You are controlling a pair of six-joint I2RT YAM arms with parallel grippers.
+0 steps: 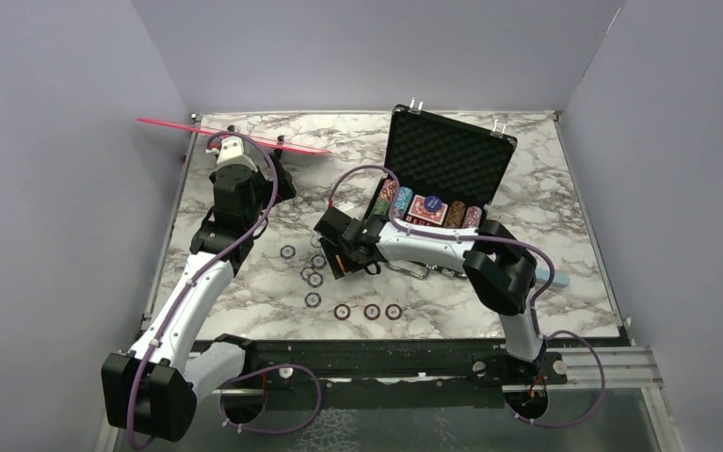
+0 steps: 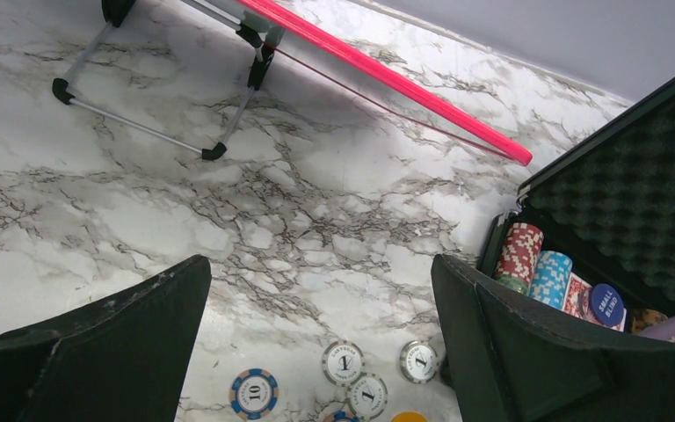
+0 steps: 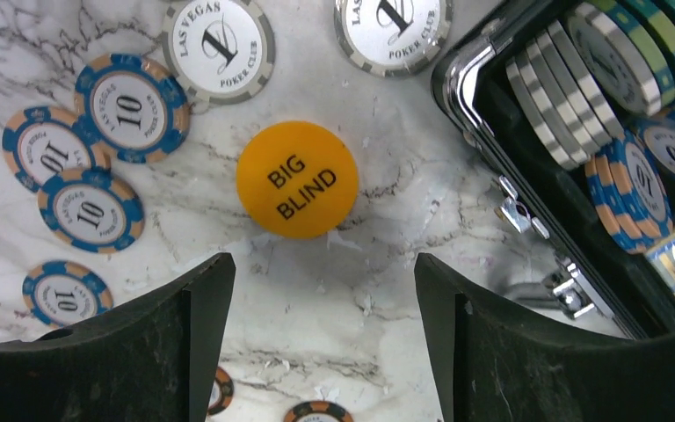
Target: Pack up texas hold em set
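The black briefcase (image 1: 449, 155) stands open at the back right, foam lid up, with chip rows, card decks and a blue button (image 1: 430, 201) inside. Several loose chips (image 1: 313, 279) lie on the marble left of it. My right gripper (image 1: 336, 256) is open and empty low over them. In the right wrist view it (image 3: 325, 294) hangs just short of an orange "BIG BLIND" button (image 3: 296, 178), among blue 10 chips (image 3: 129, 106) and white 1 chips (image 3: 219, 46), with the case's edge (image 3: 483, 114) at the right. My left gripper (image 2: 321, 294) is open and empty above the marble, with chips (image 2: 343, 362) below it.
A pink strip on wire legs (image 1: 235, 135) stands at the back left and also shows in the left wrist view (image 2: 387, 75). A small light-blue block (image 1: 558, 279) lies right of the right arm. Grey walls enclose the table.
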